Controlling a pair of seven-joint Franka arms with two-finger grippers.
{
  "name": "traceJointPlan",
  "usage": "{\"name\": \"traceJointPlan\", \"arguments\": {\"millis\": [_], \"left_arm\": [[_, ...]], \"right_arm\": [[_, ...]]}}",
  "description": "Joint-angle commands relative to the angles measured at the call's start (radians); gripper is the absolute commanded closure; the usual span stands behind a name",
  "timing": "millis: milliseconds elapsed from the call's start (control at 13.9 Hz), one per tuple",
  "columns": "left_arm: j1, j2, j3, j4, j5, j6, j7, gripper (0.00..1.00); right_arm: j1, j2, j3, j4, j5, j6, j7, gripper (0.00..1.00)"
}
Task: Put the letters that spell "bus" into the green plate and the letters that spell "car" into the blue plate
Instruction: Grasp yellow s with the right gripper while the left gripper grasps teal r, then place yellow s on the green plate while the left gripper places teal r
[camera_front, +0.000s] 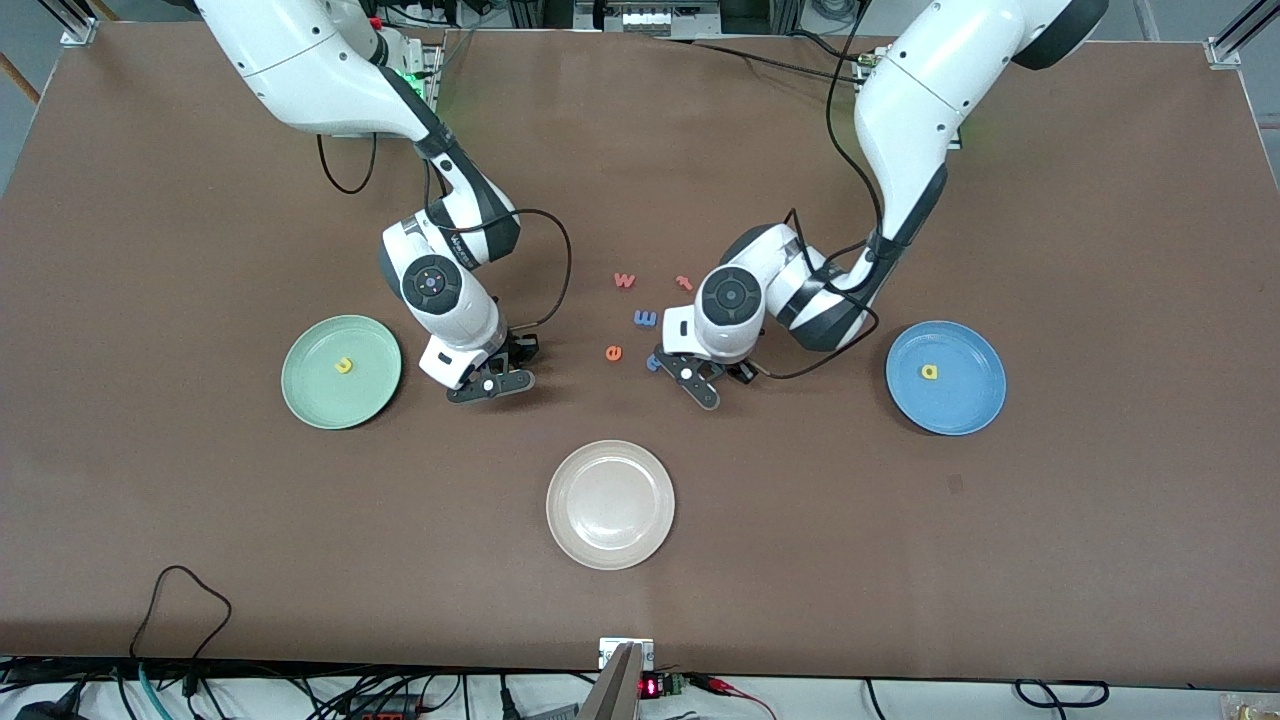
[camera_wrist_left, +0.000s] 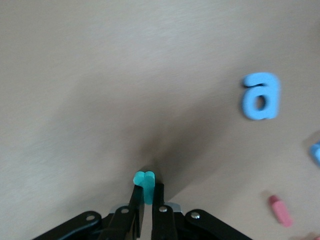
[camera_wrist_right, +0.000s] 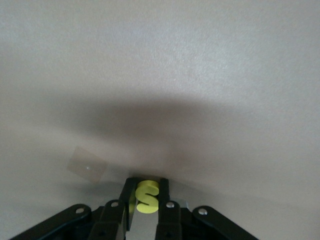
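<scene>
Green plate (camera_front: 305, 385): at the right arm's end of the desk (camera_front: 200, 520), yellow "u" (camera_front: 343, 366) in it.
Right claw (camera_front: 497, 383): low over the desk beside that plate; only its wrist view shows it shut on the yellow "s" (camera_wrist_right: 147, 197).
Off-white plate (camera_front: 610, 545): at 6 o'clock from the loose letters.
Loose letters: red "w" (camera_front: 624, 281), blue "m" (camera_front: 645, 318), orange "e" (camera_front: 614, 352), red "t" (camera_front: 685, 282).
Left claw (camera_front: 703, 385): wrist view shows it pinched on a teal letter (camera_wrist_left: 145, 182); blue letter (camera_wrist_left: 260, 95) nearby.
Blue plate (camera_front: 975, 400): yellow "a" (camera_front: 929, 372) inside.
</scene>
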Motion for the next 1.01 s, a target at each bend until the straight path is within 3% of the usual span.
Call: {"name": "traceJointPlan", "arguments": {"millis": [0,361,649,722,938], "left_arm": [[0.12,-0.075,-0.015,-0.004,0.01,-0.11,0.017,0.99],[0.354,-0.19,-0.019,-0.009,0.004,-0.323,0.112,0.99],[0.525,-0.204,-0.039,-0.097,0.003,-0.336,0.118,0.99],[0.57,-0.204,-0.045,-0.134,0.004,-0.304,0.12,0.99],[0.73,-0.207,-0.11,-0.289,0.004,-0.117,0.121,0.99]], "right_arm": [[-0.03,-0.039,-0.009,0.016,-0.01,-0.043,-0.015,0.86],[-0.162,-0.177,-0.009,-0.005,-0.012,-0.329,-0.116,0.86],[-0.306,-0.228,-0.009,-0.107,-0.015,-0.358,-0.238,0.84],[-0.34,-0.226,-0.01,-0.113,-0.015,-0.355,-0.287,0.78],[-0.368,-0.216,-0.018,-0.111,-0.016,-0.344,-0.32,0.16]]}}
